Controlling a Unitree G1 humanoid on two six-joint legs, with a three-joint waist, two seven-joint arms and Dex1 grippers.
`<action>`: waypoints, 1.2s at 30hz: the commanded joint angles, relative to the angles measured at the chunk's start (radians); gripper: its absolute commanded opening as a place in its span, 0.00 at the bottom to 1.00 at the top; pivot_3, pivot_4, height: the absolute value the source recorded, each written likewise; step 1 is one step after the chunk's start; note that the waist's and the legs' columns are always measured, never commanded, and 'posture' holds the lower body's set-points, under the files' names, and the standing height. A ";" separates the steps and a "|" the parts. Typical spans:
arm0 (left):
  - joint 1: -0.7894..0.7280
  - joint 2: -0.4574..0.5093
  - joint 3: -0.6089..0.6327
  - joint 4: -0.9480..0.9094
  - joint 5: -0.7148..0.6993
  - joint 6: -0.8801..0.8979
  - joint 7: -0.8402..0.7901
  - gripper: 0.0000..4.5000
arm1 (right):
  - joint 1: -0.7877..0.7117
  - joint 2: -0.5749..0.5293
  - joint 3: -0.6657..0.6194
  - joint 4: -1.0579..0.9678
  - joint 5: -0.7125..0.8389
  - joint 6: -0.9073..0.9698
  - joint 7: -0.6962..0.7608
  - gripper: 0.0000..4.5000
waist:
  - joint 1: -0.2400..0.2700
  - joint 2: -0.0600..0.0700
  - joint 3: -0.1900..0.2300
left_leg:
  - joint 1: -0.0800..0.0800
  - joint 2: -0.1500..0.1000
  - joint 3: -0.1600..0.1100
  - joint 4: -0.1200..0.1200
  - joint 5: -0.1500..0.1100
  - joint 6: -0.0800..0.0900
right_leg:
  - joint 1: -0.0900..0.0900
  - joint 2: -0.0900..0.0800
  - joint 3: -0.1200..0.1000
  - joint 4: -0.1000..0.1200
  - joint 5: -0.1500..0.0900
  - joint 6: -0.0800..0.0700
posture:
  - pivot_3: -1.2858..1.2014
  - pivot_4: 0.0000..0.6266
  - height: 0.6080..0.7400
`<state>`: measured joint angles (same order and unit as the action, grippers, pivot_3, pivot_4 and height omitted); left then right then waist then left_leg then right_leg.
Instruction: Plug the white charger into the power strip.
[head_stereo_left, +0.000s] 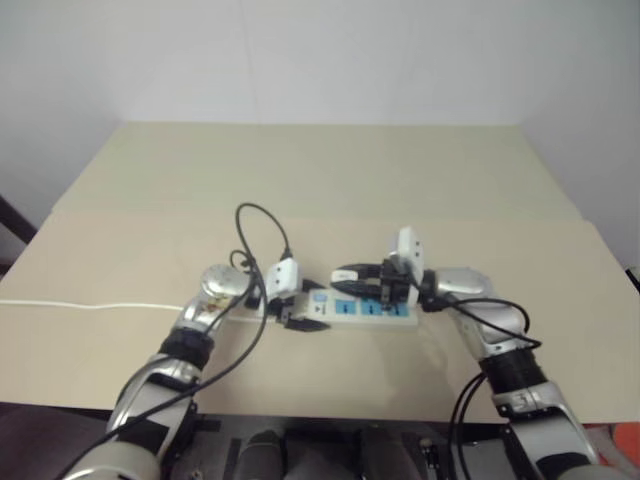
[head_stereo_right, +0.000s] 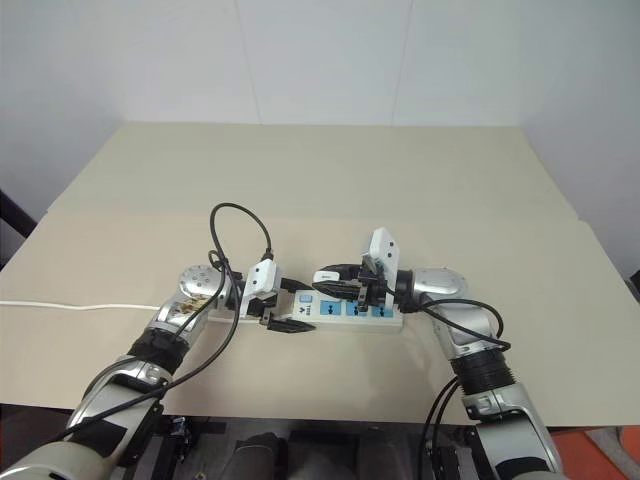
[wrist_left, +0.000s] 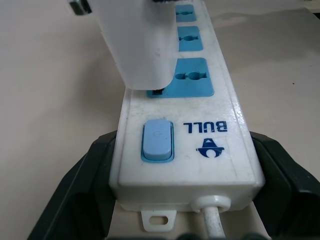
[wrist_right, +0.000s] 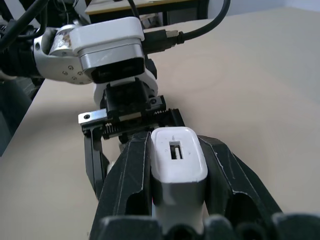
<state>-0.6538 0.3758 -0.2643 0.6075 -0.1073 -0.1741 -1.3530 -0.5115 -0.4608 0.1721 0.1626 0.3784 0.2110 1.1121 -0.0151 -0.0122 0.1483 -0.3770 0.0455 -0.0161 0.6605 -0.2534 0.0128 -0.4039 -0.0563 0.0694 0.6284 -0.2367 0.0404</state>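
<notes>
Left wrist view shows the white charger meeting the power strip's first socket

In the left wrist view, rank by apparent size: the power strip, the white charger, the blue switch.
1. power strip, running the length of the view.
2. white charger, though it is cut off at the top edge.
3. blue switch, clearly smallest.

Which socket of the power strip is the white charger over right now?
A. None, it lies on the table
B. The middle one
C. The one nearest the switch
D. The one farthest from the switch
C: in the left wrist view the white charger stands on the power strip at the blue socket next to the switch; the two farther sockets show uncovered.
</notes>
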 joint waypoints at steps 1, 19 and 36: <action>0.014 0.049 0.013 -0.016 0.004 -0.001 -0.019 0.73 | 0.033 -0.068 -0.058 0.020 -0.028 -0.003 -0.007 0.26 | 0.000 0.000 0.000 | 0.000 0.000 0.000 0.000 0.000 0.000 | 0.000 0.000 0.000 0.000 0.000 0.000 | 0.52 0.24 1.00; 0.008 0.049 0.005 -0.010 0.004 0.000 -0.023 0.73 | -0.022 -0.014 0.026 -0.026 -0.037 -0.021 0.036 0.26 | -0.004 0.000 0.000 | 0.000 0.000 0.000 0.000 0.000 0.000 | 0.000 0.000 0.000 0.000 0.000 0.000 | 0.52 0.24 1.00; 0.027 0.062 0.011 -0.037 0.001 0.016 -0.020 0.73 | 0.015 -0.064 0.020 0.068 -0.091 -0.097 0.095 0.26 | -0.003 0.000 0.000 | 0.001 0.000 0.000 0.000 0.000 0.000 | 0.000 0.000 0.000 0.000 0.000 0.000 | 0.52 0.24 1.00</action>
<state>-0.6352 0.3967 -0.2650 0.5824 -0.1168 -0.1672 -1.3675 -0.5304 -0.4714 0.2166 0.1998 0.3271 0.1072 1.1975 -0.0180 -0.0123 0.1484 -0.3761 0.0455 -0.0160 0.6605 -0.2534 0.0128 -0.4036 -0.0563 0.0694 0.6288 -0.2367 0.0404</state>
